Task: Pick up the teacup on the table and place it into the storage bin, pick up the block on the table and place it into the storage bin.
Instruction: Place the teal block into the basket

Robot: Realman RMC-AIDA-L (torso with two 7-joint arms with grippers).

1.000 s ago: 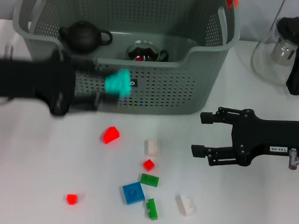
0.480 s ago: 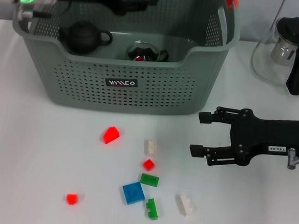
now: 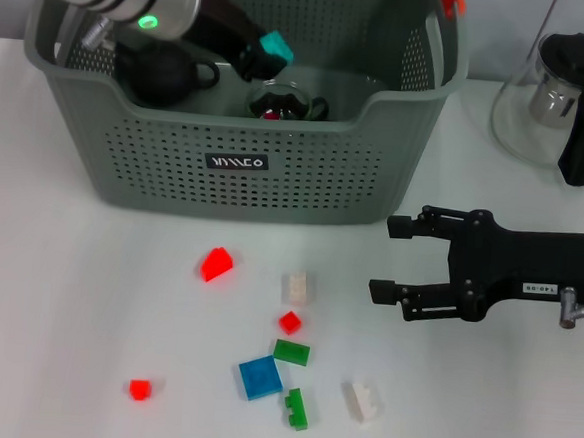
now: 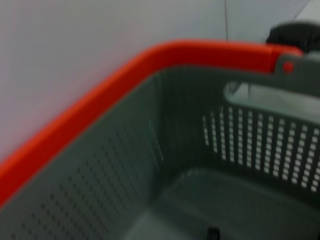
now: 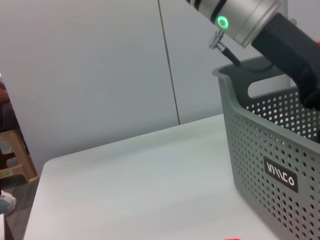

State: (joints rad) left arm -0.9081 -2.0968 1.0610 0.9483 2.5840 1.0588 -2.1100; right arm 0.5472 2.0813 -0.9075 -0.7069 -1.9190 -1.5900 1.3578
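The grey-green storage bin (image 3: 246, 166) stands at the back of the table; the left wrist view looks down into it past its orange rim (image 4: 100, 95). My left gripper (image 3: 266, 53) is inside the bin, above its floor, shut on a teal block (image 3: 277, 48). Just below it a glass teacup (image 3: 278, 102) rests on the bin's floor. My right gripper (image 3: 387, 258) hovers open over the table, right of the bin and holding nothing. Several loose blocks lie in front of the bin, among them a red block (image 3: 217, 264) and a blue block (image 3: 261, 377).
A black teapot (image 3: 162, 70) sits in the bin's left part. A glass pitcher (image 3: 556, 97) with a black handle stands at the back right. White blocks (image 3: 295, 286) and green blocks (image 3: 292, 352) are scattered mid-table. The bin's labelled wall (image 5: 280, 175) shows in the right wrist view.
My left arm carried the teal block from in front of the bin up over its rim and down inside. The right gripper has stayed put.
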